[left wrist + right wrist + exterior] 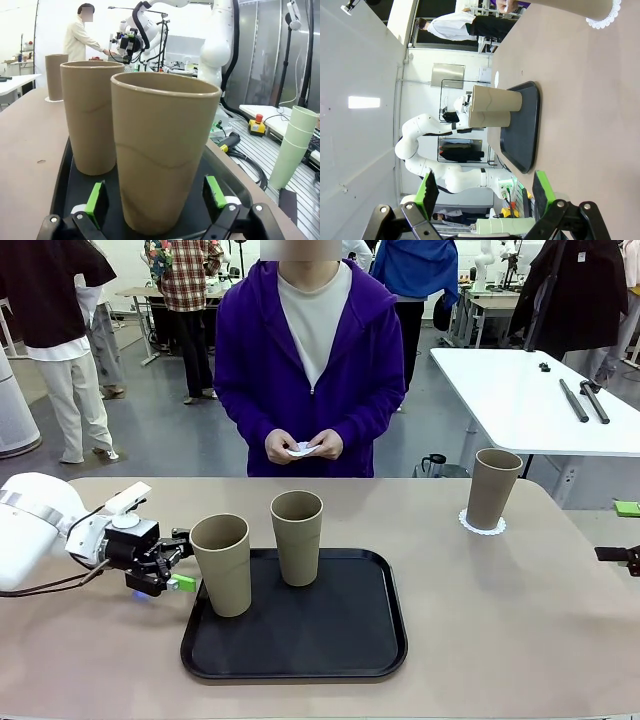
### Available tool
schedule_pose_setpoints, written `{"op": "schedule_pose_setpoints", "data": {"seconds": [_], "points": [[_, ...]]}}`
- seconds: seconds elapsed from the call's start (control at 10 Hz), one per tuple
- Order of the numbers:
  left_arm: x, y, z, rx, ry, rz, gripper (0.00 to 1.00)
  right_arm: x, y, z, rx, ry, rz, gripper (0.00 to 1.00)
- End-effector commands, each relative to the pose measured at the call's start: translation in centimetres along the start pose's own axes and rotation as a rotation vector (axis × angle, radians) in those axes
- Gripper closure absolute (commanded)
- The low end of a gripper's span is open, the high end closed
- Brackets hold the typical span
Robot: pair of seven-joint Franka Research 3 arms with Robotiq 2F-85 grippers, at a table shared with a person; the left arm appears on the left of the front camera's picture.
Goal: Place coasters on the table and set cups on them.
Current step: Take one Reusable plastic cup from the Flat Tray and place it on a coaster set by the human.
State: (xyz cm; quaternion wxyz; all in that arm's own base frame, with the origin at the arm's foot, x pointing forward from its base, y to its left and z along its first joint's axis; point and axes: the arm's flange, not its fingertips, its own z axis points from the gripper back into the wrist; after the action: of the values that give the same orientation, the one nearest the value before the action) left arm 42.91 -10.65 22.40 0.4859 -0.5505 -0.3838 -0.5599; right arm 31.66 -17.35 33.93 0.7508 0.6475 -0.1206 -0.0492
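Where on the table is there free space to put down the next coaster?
The widest bare table lies right of the tray, up to the lone cup on its coaster. Crowded: the tray's left half, where two cups stand and the left gripper straddles one.

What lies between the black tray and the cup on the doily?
Nothing: the front view shows bare beige tabletop between the black rounded tray and the tall beige tumbler on its white paper doily.
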Motion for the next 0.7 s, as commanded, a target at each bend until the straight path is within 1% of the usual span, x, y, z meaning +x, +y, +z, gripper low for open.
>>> {"op": "schedule_pose_setpoints", "data": {"seconds": [0.0, 0.4, 0.6], "points": [[0.0, 0.4, -1.5, 0.001, 0.008, 0.009, 0.00, 0.0, 0.1, -0.1, 0.009, -0.001, 0.006, 0.00], [-0.4, 0.2, -3.4, -0.048, 0.019, 0.036, 0.00, 0.0, 0.1, -0.1, 0.009, -0.001, 0.006, 0.00], [-0.7, 0.2, -4.1, -0.054, 0.029, 0.023, 0.00, 0.0, 0.1, -0.1, 0.009, -0.001, 0.006, 0.00]]}}
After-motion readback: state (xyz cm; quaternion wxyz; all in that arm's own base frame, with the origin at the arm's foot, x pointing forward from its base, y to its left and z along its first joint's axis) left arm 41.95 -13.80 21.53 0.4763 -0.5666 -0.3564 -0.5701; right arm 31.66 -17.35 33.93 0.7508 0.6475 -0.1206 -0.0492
